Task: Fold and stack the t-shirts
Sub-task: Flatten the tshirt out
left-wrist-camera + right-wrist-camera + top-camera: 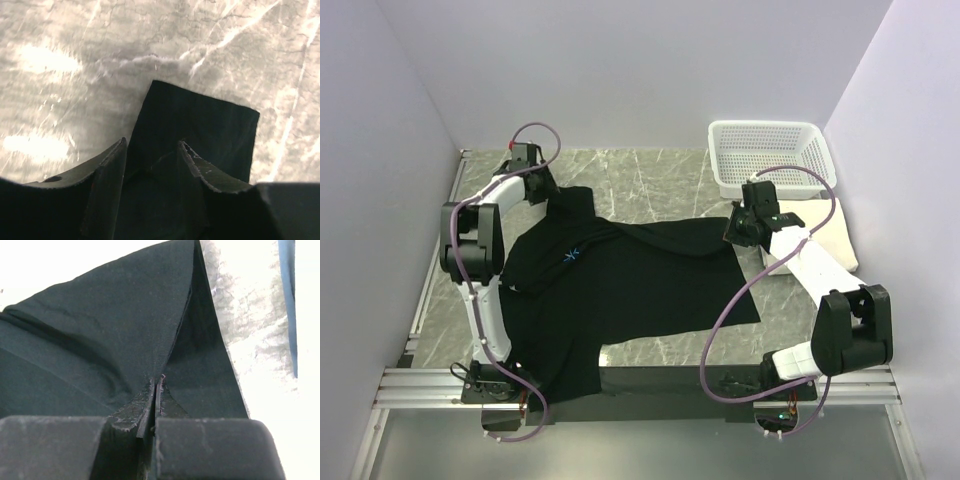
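Note:
The black t-shirt (630,280) lies spread across the marble table, its lower left part hanging over the near edge. My left gripper (548,195) is at the shirt's far-left sleeve (200,130). In the left wrist view that gripper (152,142) stands open, with its fingers on either side of the sleeve cloth. My right gripper (732,232) is at the shirt's right edge. In the right wrist view it (157,380) is shut on a raised fold of the black cloth (100,330). The cream-white t-shirt (825,235) lies folded at the right, partly under the right arm.
A white mesh basket (770,155) stands at the back right, just behind the cream shirt. Purple cables loop off both arms. Walls close in the table on the left, back and right.

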Controlling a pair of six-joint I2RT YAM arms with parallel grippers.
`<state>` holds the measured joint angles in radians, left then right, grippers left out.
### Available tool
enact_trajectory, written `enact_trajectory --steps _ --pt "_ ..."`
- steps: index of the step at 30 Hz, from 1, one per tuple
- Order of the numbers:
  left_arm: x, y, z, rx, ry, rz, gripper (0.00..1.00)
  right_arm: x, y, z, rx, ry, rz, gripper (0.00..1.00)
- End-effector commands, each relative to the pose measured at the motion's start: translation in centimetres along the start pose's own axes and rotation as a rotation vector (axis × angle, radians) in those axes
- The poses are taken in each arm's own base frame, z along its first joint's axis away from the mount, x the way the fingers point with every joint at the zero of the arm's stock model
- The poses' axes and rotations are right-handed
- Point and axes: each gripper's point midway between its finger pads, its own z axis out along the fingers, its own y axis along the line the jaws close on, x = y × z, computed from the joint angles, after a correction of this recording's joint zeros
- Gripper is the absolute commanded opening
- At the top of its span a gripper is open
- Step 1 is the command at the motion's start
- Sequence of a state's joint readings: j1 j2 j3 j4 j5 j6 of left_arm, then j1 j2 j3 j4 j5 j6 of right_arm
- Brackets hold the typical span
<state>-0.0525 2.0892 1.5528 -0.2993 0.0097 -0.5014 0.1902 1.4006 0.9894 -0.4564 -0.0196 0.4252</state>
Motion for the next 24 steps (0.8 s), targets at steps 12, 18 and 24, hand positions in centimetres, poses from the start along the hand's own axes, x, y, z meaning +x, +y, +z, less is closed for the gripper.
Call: enact_trajectory --steps 12,18,24 --pt "-0.9 -0.2 1.3 -0.067 -0.043 0.126 0.02 -1.0 0.4 -0.7 -0.018 -0.050 -0.020 0.00" --pt "-8.1 -1.6 -7.7 -0.464 -0.363 0.402 0.01 -1.4 0.3 -1.1 -0.014 -0.066 -0.029 0.00" --pt "-6.1 -4.0 -8.7 -0.525 -0.353 0.490 0.69 -1.2 0.2 -0.8 -0.009 -0.056 -0.032 0.00"
